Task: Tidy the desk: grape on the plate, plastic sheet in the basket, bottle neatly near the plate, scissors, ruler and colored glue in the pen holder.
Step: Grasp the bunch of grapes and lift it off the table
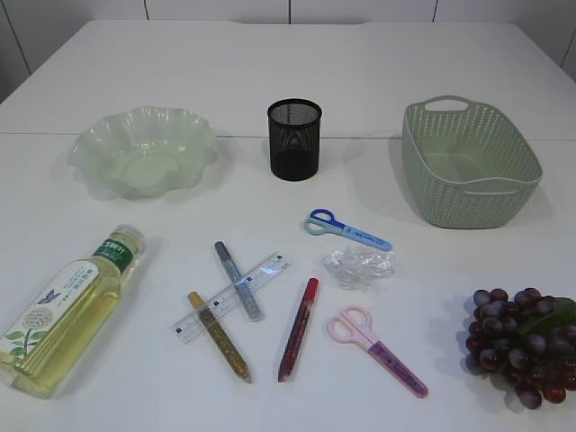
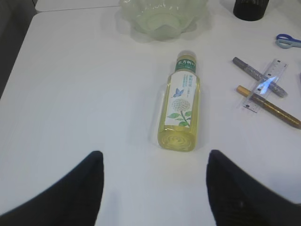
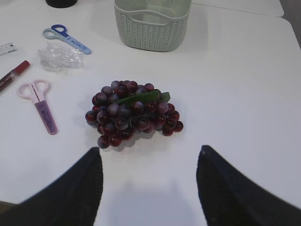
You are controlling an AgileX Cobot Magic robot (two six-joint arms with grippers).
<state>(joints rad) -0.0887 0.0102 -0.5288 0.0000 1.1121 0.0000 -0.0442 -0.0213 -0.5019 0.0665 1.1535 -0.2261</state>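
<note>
The bottle [image 1: 67,310] [image 2: 181,108] of yellow liquid lies on its side at front left, its base toward my open left gripper [image 2: 153,157]. Ahead of my open right gripper [image 3: 148,153] sits the dark red grape bunch [image 1: 522,346] [image 3: 131,113]. A pale green wavy plate [image 1: 144,148] [image 2: 162,16] stands at back left. The black mesh pen holder [image 1: 294,139] is at back centre and the green basket [image 1: 468,162] [image 3: 150,21] at back right. Mid-table lie the clear ruler [image 1: 232,297], three glue pens [image 1: 297,328], blue scissors [image 1: 346,229], pink scissors [image 1: 378,349] and the crumpled plastic sheet [image 1: 360,265] [image 3: 61,56].
The white table [image 1: 432,63] runs far back behind the containers. No arm shows in the exterior view. The ruler lies across the grey glue pen [image 1: 238,279] and the gold one [image 1: 219,335].
</note>
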